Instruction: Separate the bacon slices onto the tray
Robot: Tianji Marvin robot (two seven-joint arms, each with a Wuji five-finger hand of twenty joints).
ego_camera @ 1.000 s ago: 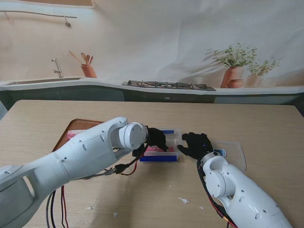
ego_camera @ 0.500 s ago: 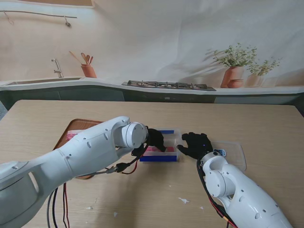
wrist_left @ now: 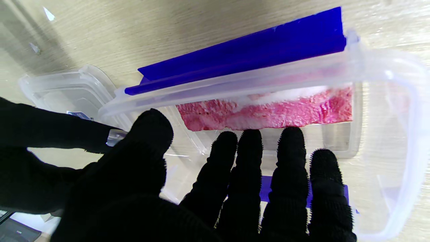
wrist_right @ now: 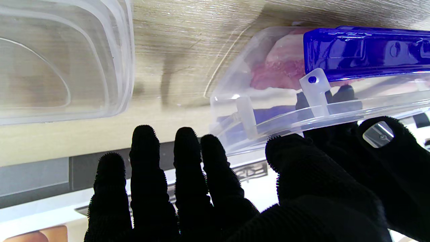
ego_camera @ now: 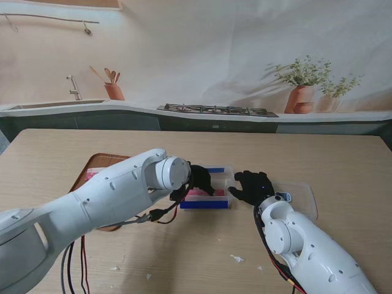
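Here, stand view: bacon [ego_camera: 199, 192] sits in the clear container [ego_camera: 228, 184] mid-table, tray [ego_camera: 98, 163] to the left. Left robot hand [ego_camera: 201, 179] reaches into it; right robot hand [ego_camera: 251, 186] is at its end.

Left wrist: fingers [wrist_left: 247, 158] spread, holding nothing, just beside the slab. Slices look soft, limp, greasy; likely best pinched at an edge.

Right wrist: thumb [wrist_right: 302, 168] against the rim, fingers apart, nothing clasped.

I am working in what looks like a staged kitchen. Beyond the wooden table [ego_camera: 343, 159] runs a pale counter [ego_camera: 141, 108] with a sink and faucet [ego_camera: 73, 89], a gas hob [ego_camera: 217, 110], a terracotta pot of wooden utensils [ego_camera: 113, 86] and 2 potted plants [ego_camera: 309, 86]. The wall behind [ego_camera: 202, 43] looks like a printed backdrop, creased and wrinkled.
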